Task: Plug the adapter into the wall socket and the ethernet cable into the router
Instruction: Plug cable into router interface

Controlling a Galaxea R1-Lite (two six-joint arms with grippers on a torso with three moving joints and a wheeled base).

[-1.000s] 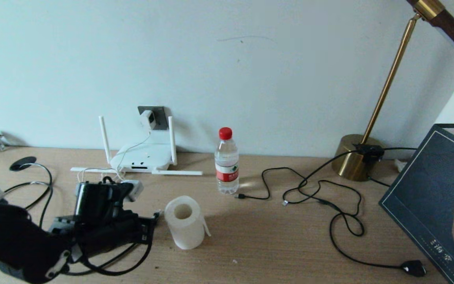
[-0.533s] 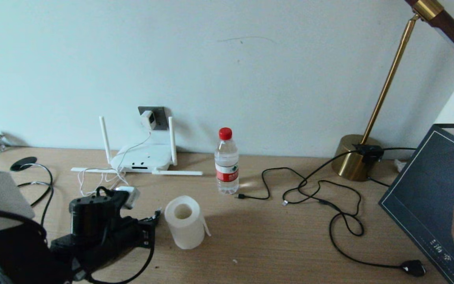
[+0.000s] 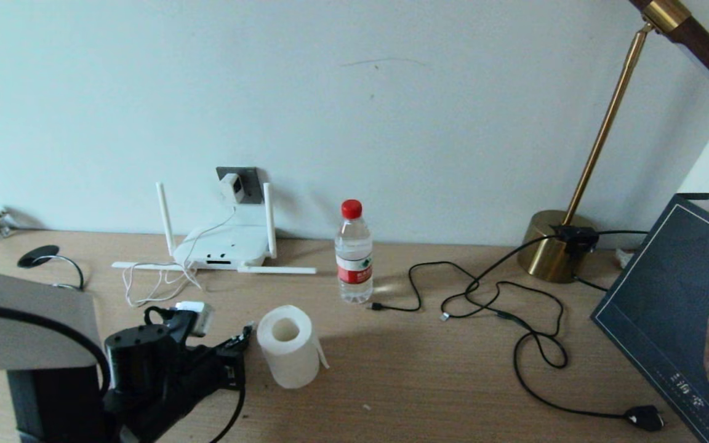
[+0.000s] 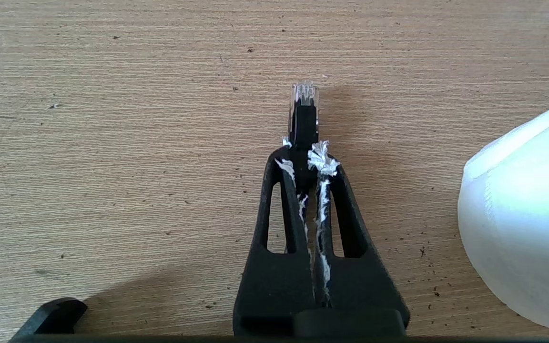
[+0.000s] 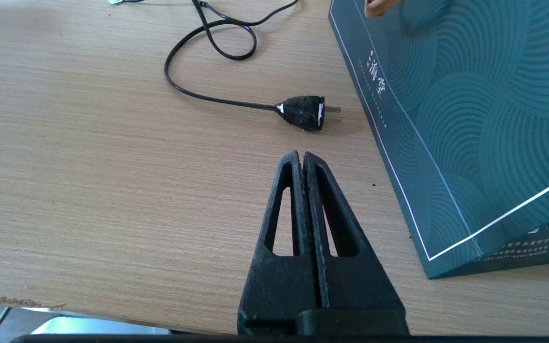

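Observation:
My left gripper (image 3: 242, 335) is shut on the ethernet cable, low over the table just left of the paper roll. The cable's clear clip connector (image 4: 304, 97) sticks out past the fingertips, and the left gripper (image 4: 303, 153) pinches the black boot behind it. The white router (image 3: 222, 246) lies against the wall with two antennas up and two flat. Above it, the white adapter (image 3: 230, 186) sits in the dark grey wall socket (image 3: 253, 177), its thin white cord (image 3: 145, 289) looping down to the router. My right gripper (image 5: 301, 158) is shut and empty over the table's front right.
A white paper roll (image 3: 288, 347) stands right beside the left gripper. A water bottle (image 3: 354, 255) stands right of the router. Loose black cables (image 3: 514, 307), a black mains plug (image 5: 303, 112), a brass lamp base (image 3: 551, 246) and a dark teal box (image 3: 680, 320) fill the right side.
My left arm's wrist has come down closer to the table, still holding the connector; its fingertips stay beside the paper roll. Nothing else has moved.

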